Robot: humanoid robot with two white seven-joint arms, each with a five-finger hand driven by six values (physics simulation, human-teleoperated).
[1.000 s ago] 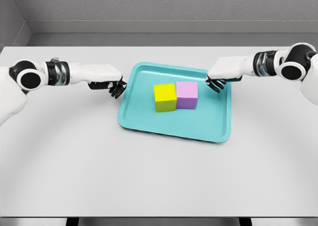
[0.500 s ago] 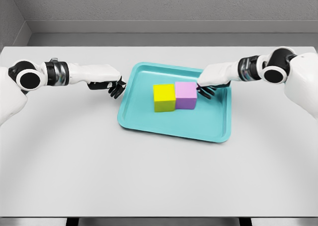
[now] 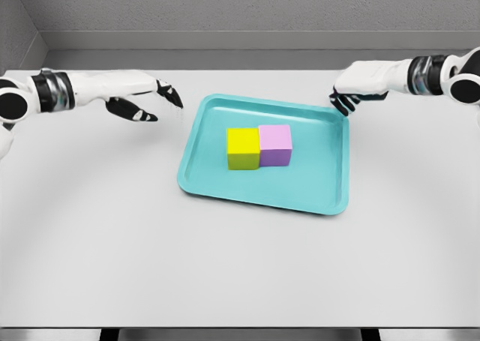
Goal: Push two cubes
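Sitting side by side near the middle of the teal tray (image 3: 339, 180), the yellow cube (image 3: 243, 148) and the pink cube (image 3: 275, 145) touched along one face, the yellow one on the left. Both looked like stiff, light blocks with flat sides, likely to slide easily on the smooth tray floor; a push seemed best placed low and square on an outer face, since an off-centre contact would probably turn a cube rather than move it straight. The left hand (image 3: 142, 101) hovered over the tabletop (image 3: 112, 243) well clear of the tray's left rim, fingers spread and holding nothing. The right hand (image 3: 351, 97) hung just beyond the tray's far right corner, fingers curled downward around nothing. The tray's raised lip would stop a cube sliding off, and open floor lay on every side of the pair, with more toward the near and right edges.
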